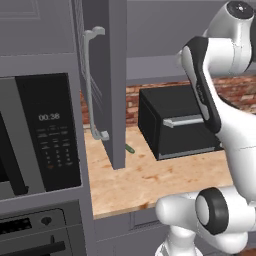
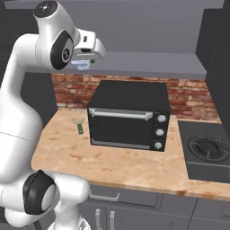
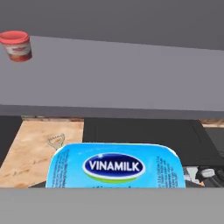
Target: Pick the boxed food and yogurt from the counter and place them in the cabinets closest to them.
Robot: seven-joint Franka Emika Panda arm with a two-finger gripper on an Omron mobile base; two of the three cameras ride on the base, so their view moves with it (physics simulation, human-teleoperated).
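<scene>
Grey slab-fronted cabinets (image 2: 134, 27) run along the wall above the counter (image 2: 130, 166), and their grey inner shelf (image 3: 113, 83) lies open to the hand view. On that shelf, at its far left, stands a small red cup (image 3: 16, 46) with a red lid, upright and alone, well apart from everything else. An open cabinet door (image 1: 107, 80) with a long pale handle hangs edge-on over the left part of the worktop in the left base view.

Below the shelf the tan wood-grain counter carries a black toaster oven (image 2: 129, 114) against the brick wall, its door shut and three knobs down its right side. To its right a dark hob (image 2: 207, 150) is set into the worktop. Just left of the oven lies a small peeler with a green handle, flat on the wood.

The yogurt (image 3: 114, 166) is off the counter: its pale blue lid with the VINAMILK mark sits at the near edge of the hand view, right where the fingers would rise, so they are hidden under it. In the right base view the gripper (image 2: 82, 64) is raised to the front edge of the shelf with the pale cup between its jaws, narrowly parted and closed on it. Whether the cup touches the shelf cannot be told.
</scene>
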